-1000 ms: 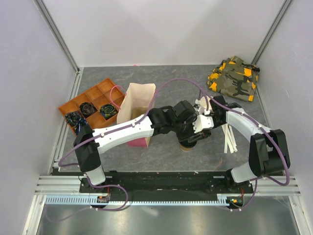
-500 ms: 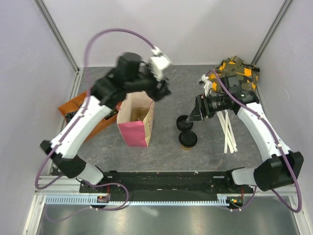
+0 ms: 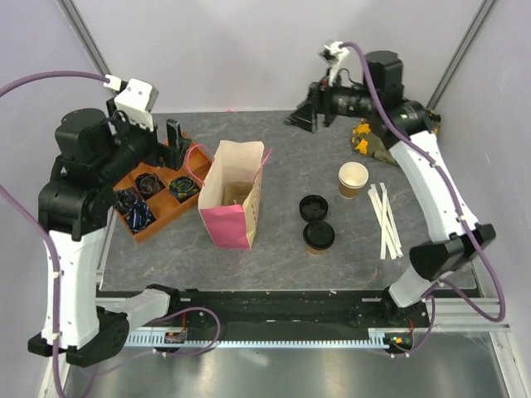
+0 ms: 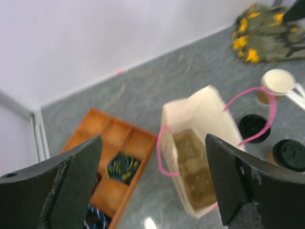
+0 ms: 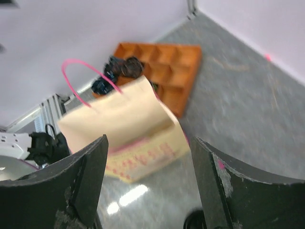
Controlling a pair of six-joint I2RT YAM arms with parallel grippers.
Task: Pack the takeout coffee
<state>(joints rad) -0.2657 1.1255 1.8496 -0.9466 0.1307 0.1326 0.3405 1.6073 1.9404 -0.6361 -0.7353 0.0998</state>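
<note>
Left gripper (image 4: pixel 152 142), right gripper (image 5: pixel 148 140) both spread wide, empty; takeout coffee (image 3: pixel 319 238) apparently lidded, near bag (image 3: pixel 226 222)

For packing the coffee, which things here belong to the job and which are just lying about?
Job:
- lidded cup
- paper bag, likely where it goes

Lying about:
- open cup
- loose lid
- orange tray
- camouflage cloth
- white sticks
</note>
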